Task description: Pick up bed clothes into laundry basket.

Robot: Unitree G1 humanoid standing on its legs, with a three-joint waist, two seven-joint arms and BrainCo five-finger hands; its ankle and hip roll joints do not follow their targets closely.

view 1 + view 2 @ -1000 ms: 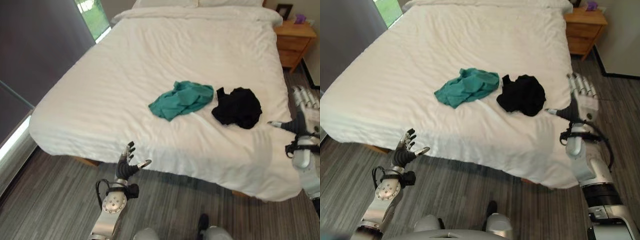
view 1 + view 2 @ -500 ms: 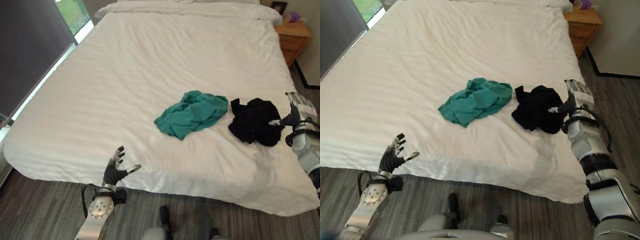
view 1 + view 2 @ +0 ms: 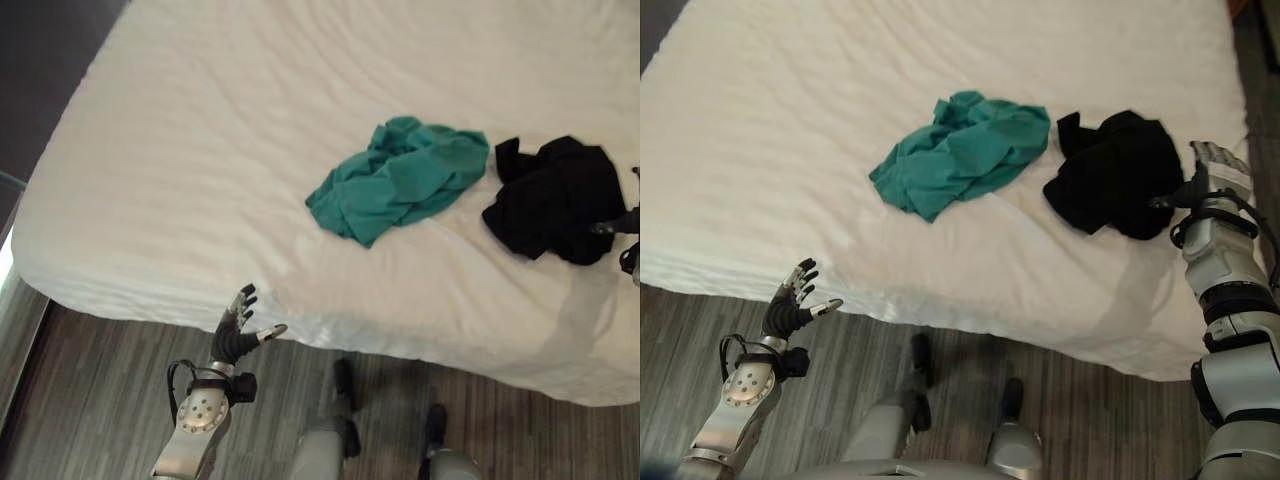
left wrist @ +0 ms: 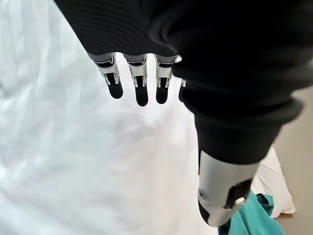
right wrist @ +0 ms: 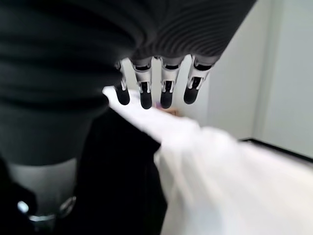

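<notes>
Left hand [image 3: 793, 305] hovers low at the near edge of the bed [image 3: 760, 130], fingers straight and spread, thumb apart, holding nothing. It hangs just off the white cover, above the grey wooden floor [image 3: 1090, 410], and is well apart from both pieces of clothing.

Moving right, a crumpled green garment [image 3: 965, 150] lies on the cover toward the middle of the bed. Just beside it, further right, sits a bunched black garment [image 3: 1115, 175]; whether the two touch is hard to tell.

At the far right, the right hand [image 3: 1210, 175] is held at the black garment's right edge. Its fingers [image 5: 166, 93] are straight and apart, with nothing between them, and the thumb points toward the dark cloth, very close to it; actual contact cannot be made out.

No laundry basket appears in these views.

Judging from this, the task is at its first step: reaching for the first garment, with nothing yet gathered. The next move likely calls for the right hand to settle onto the black cloth, curl its fingers into a firm bunch of fabric, and lift it clear.
</notes>
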